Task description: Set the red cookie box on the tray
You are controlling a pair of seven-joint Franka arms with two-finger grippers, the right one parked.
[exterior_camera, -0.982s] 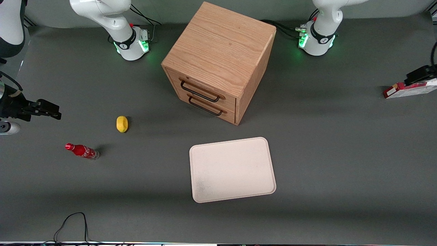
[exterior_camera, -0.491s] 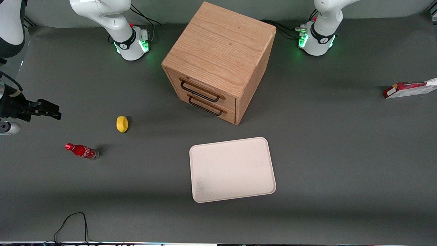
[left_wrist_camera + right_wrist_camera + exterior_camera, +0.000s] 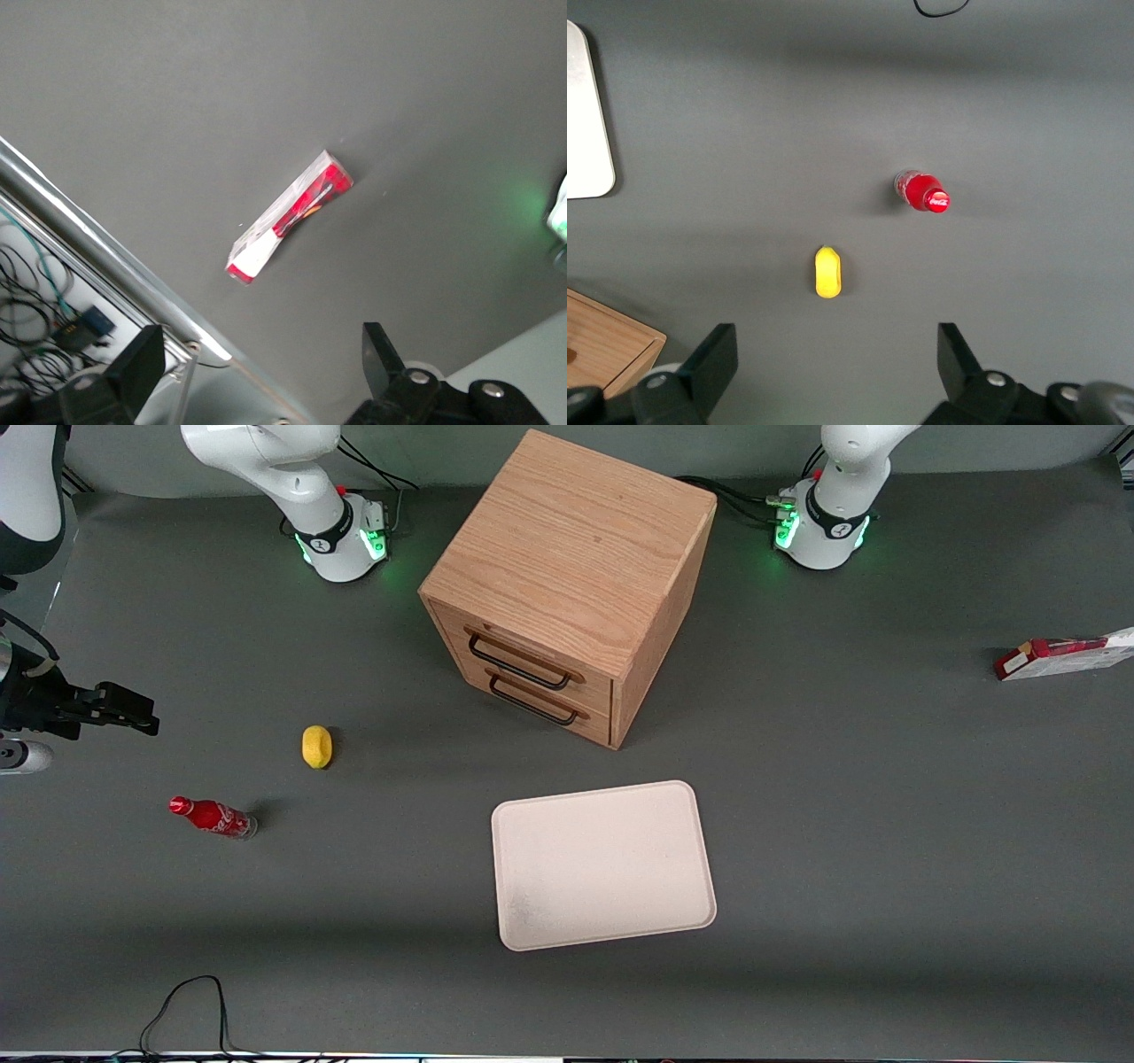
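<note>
Front view: spotting the red cookie box [image 3: 1059, 658] flat on the gray table [image 3: 886, 824], way out at the working arm's end, cut off by the frame edge, white end outermost. Well apart from the tray [image 3: 602, 864], which sits nearer the camera than the wooden drawer cabinet [image 3: 567, 576], close to it but not touching, with nothing on it. Both cabinet drawers shut, black handles facing the camera at an angle. Toward the parked arm's end: a small yellow fruit [image 3: 316, 746] and, nearer the camera, a small red soda bottle [image 3: 213, 817], apart from each other. Also a loop of black cable [image 3: 190, 1001] at the table edge nearest the camera. Left wrist view: looking down on the same box lying on bare table, diagonal, white end toward the metal rail [image 3: 106, 257] along the table edge, dark red end pointing away from it. Gripper [image 3: 261, 372] held above the table, fingers [image 3: 133, 372] spread wide, nothing between them, clear of the box with no contact. Green glow from an arm base [image 3: 558, 208] off to one side. Right wrist view: seeing the bottle upright from above, cap toward the camera, the yellow fruit beside it, a corner of the tray and a corner of the cabinet at the frame edges. No sign of the box here.
</note>
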